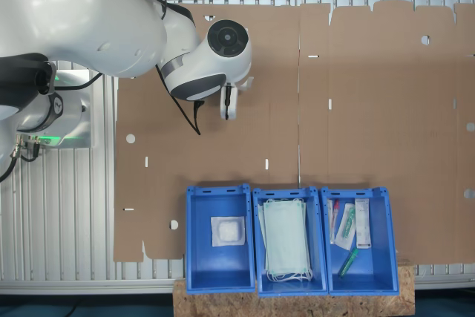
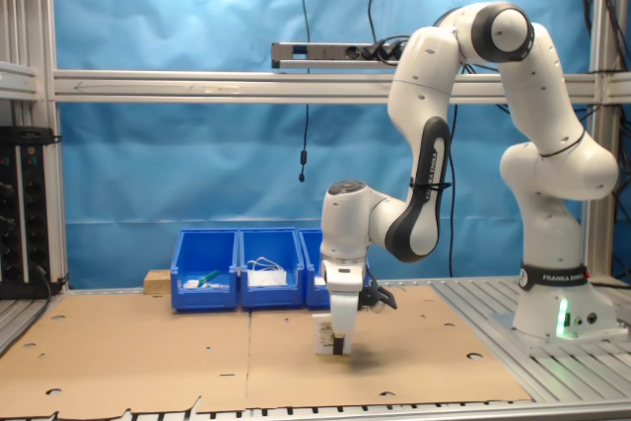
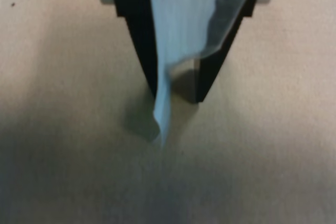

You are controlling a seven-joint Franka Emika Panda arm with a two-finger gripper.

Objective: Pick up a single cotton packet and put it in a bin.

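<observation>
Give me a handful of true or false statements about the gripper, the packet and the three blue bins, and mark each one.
1. The gripper holds a cotton packet between its fingers. True.
2. The gripper is above the bins. False: in the second exterior view it is low over the cardboard sheet, apart from the bins.
3. The middle bin holds pale green masks. True.
4. All three bins are empty. False: one bin has a white square pad, another wrapped instruments.
</observation>
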